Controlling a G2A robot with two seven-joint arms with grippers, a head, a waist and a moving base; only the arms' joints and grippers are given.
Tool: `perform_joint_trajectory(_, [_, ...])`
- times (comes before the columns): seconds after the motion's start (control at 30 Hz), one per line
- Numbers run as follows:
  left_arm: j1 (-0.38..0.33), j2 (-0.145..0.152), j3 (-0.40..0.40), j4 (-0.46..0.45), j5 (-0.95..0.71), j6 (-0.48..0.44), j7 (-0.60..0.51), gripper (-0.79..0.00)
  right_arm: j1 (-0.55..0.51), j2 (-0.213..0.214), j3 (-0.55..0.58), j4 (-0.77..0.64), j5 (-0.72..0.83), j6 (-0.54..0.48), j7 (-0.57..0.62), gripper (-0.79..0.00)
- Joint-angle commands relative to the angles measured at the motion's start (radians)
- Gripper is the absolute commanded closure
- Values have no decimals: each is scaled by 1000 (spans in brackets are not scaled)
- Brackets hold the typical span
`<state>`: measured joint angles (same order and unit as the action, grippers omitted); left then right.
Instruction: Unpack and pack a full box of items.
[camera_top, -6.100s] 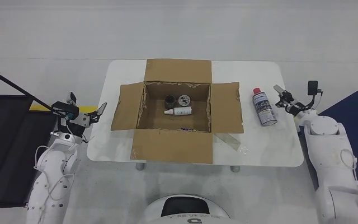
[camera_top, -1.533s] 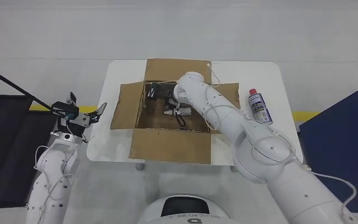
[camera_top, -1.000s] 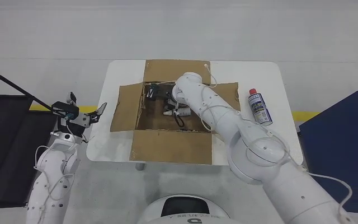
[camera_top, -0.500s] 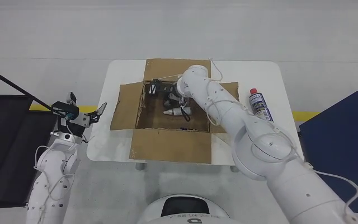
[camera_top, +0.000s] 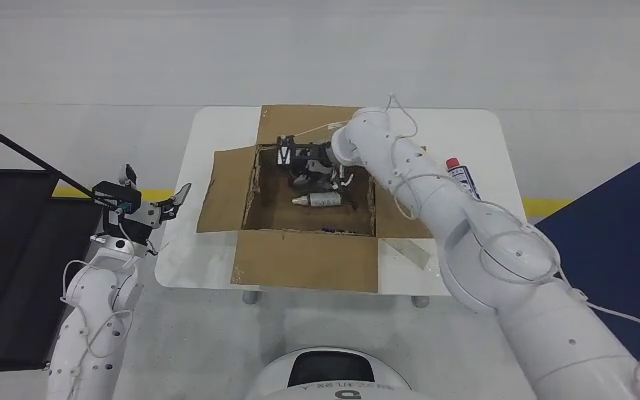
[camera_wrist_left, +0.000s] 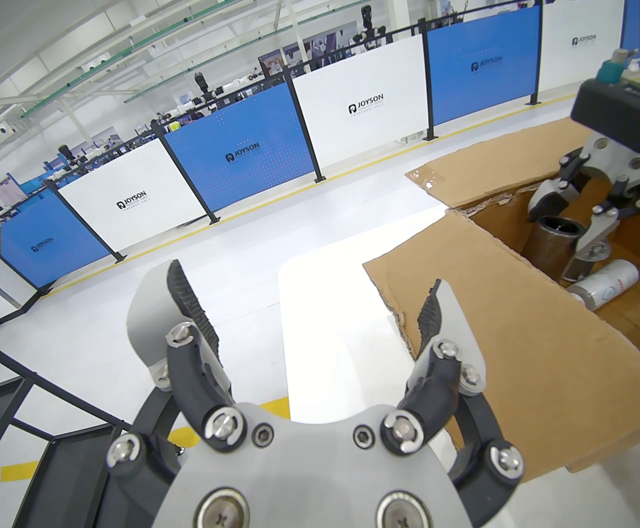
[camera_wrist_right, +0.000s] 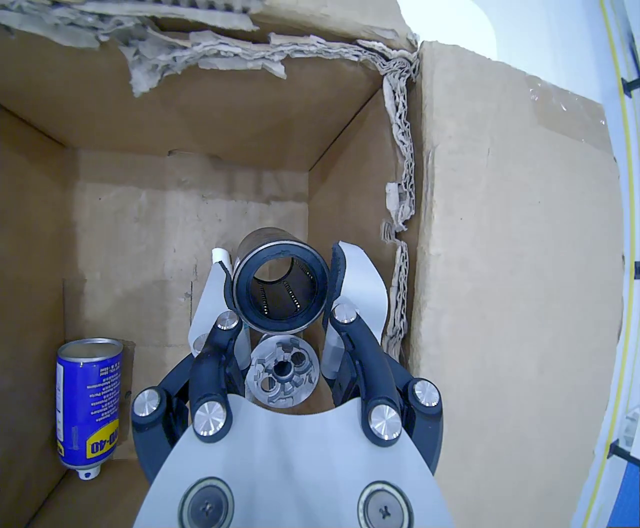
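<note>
Where the right gripper sits: down inside the open cardboard box, with its arm lying across the box's right flap.
Right jaws: drawn in narrow on a hollow metal cylinder, one pad pressed to each side of its dark rim.
Cylinder's place: inside the box near a corner; its lower end is hidden, so I cannot tell whether it touches the box floor.
In the way: a toothed metal part just beside the cylinder, seen between the finger links; the torn cardboard edge of the box wall runs near one finger.
Box floor: a blue spray can lies on its side, apart from the gripper.
Outside the box: a second spray can lies on the table to the right, partly covered by the right arm; a clear strip lies by the front right flap.
Left side: the left gripper hangs off the table's left edge, well apart from the box, jaws wide and holding nothing.
</note>
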<state>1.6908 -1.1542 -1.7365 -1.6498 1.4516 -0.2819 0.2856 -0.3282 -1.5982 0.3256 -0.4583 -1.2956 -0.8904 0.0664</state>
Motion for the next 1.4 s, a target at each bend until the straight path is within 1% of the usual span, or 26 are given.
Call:
perform_joint_trajectory(0.0, [0, 0, 0, 0, 0, 0, 0, -785, -5, 27, 8, -32, -20, -29, -21, 0])
perform_joint_trajectory(0.2, [0, 0, 0, 0, 0, 0, 0, -785, -44, 123, 49, -185, -79, -120, -23, 0])
perform_joint_trajectory(0.3, [0, 0, 0, 0, 0, 0, 0, -785, -82, 175, 72, -290, -96, -122, -15, 0])
perform_joint_trajectory(0.4, [0, 0, 0, 0, 0, 0, 0, -785, -120, 229, 91, -386, -99, -122, 24, 0])
perform_joint_trajectory(0.53, [0, 0, 0, 0, 0, 0, 0, -785, -171, 292, 125, -481, -65, -122, 143, 0])
perform_joint_trajectory(0.67, [0, 0, 0, 0, 0, 0, 0, -785, -218, 331, 165, -562, 0, -121, 307, 0])
perform_joint_trajectory(0.87, [0, 0, 0, 0, 0, 0, 0, -785, -276, 357, 215, -676, 107, -57, 520, 0])
perform_joint_trajectory(1.03, [0, 0, 0, 0, 0, 0, 0, -785, -297, 360, 233, -743, 189, 8, 642, 0])
perform_joint_trajectory(1.2, [0, 0, 0, 0, 0, 0, 0, -785, -286, 335, 223, -744, 264, 140, 733, 0])
perform_joint_trajectory(1.27, [0, 0, 0, 0, 0, 0, 0, -785, -275, 321, 205, -730, 278, 162, 758, 0])
perform_joint_trajectory(1.37, [0, 0, 0, 0, 0, 0, 0, -785, -257, 300, 175, -699, 295, 161, 790, 0])
